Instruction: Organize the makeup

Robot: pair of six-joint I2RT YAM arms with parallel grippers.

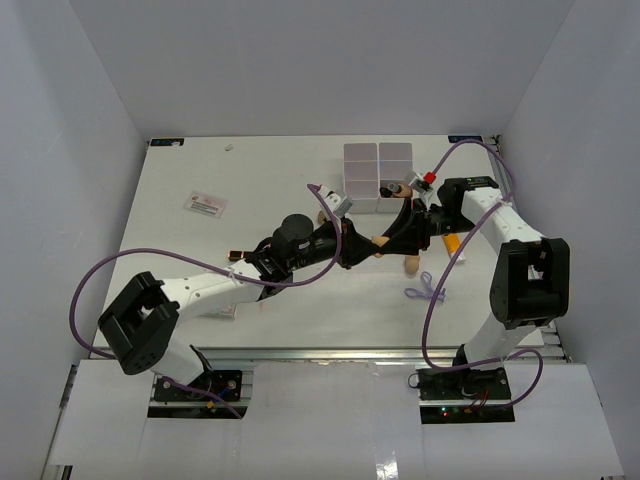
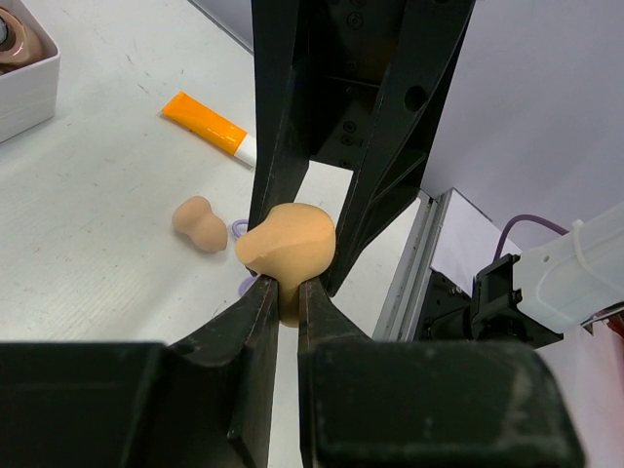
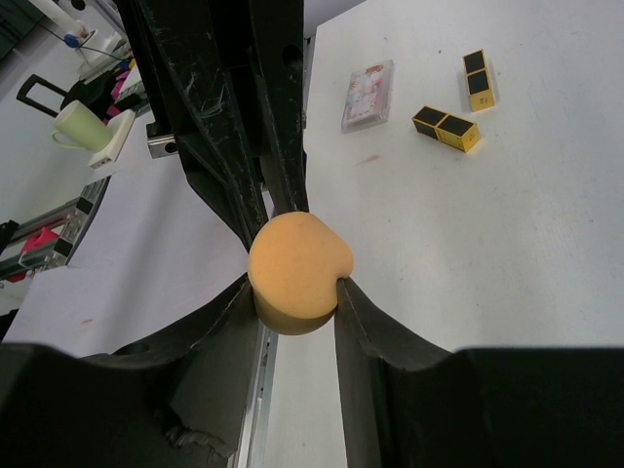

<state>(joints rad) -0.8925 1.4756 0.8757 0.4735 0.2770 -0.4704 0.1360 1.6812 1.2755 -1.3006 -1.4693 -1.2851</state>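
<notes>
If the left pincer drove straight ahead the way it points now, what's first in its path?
The right pincer, nose to nose with it. The left pincer pinches a tan sponge whose sides the right pincer's fingers flank, so pushing on would likely jam into them almost at once.

The tan sponge (image 3: 297,268) looks soft, matt foam, the orange tube (image 2: 205,122) glossy plastic, the white tabletop (image 3: 468,224) smooth and matt.

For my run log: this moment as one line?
left hand: shut on sponge | right hand: part open around same sponge | second sponge: lying on table
</notes>
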